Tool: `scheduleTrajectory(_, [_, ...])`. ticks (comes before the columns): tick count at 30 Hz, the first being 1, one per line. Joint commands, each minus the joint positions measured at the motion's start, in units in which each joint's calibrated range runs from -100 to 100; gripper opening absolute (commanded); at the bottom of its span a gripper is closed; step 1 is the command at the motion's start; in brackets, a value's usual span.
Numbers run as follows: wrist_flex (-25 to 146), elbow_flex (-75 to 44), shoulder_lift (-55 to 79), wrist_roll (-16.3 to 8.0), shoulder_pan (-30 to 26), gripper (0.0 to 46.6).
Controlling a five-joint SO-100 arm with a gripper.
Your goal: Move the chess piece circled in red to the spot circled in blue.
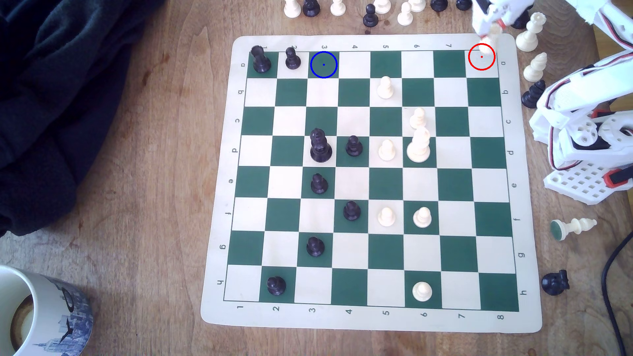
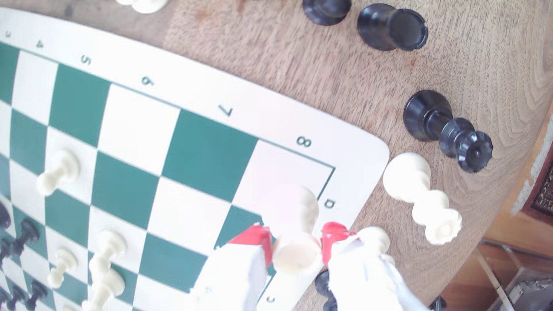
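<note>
Fingers (image 2: pixel 296 248), red-tipped, are closing around the cream-white rook (image 2: pixel 299 239) from both sides; in the wrist view I am seeing the pads pressing against its body just below the flat top, so the piece is being gripped. In the exterior view I am watching the gripper (image 1: pixel 489 32) hanging over the board's far corner on the exterior view's right, with the rook (image 1: pixel 493 34) blurred between the tips and positioned over the red-ringed cream square (image 1: pixel 481 56). I cannot tell whether its base is touching the mat or hanging clear of it. The blue-ringed dark green square (image 1: pixel 323 64) is lying bare in the same far row, well apart toward the exterior view's left, with a black pawn (image 1: pixel 293 59) on the cream square just beside it. The chess mat (image 1: pixel 219 239) is lying flat on the wooden tabletop (image 1: pixel 137 171). Captured pieces are standing around that corner, among them a white queen (image 2: pixel 419 197) and a black queen (image 2: pixel 449 131) near the mat's edge.
</note>
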Motion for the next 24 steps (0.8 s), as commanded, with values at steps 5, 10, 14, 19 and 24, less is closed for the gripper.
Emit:
scheduleTrajectory(5, [6.8,-24.6,2.5,-1.7,-10.4,0.3])
scheduleTrajectory(10, [8.3,-41.0,14.1,-2.7,-16.8,0.3])
scheduleTrajectory(14, [7.9,-47.4,19.4,-2.8,-19.6,0.3])
scheduleTrajectory(19, [6.8,-57.3,28.7,-2.4,-23.5,0.3])
scheduleTrajectory(24, [5.9,-63.8,36.0,-2.3,-24.6,0.3])
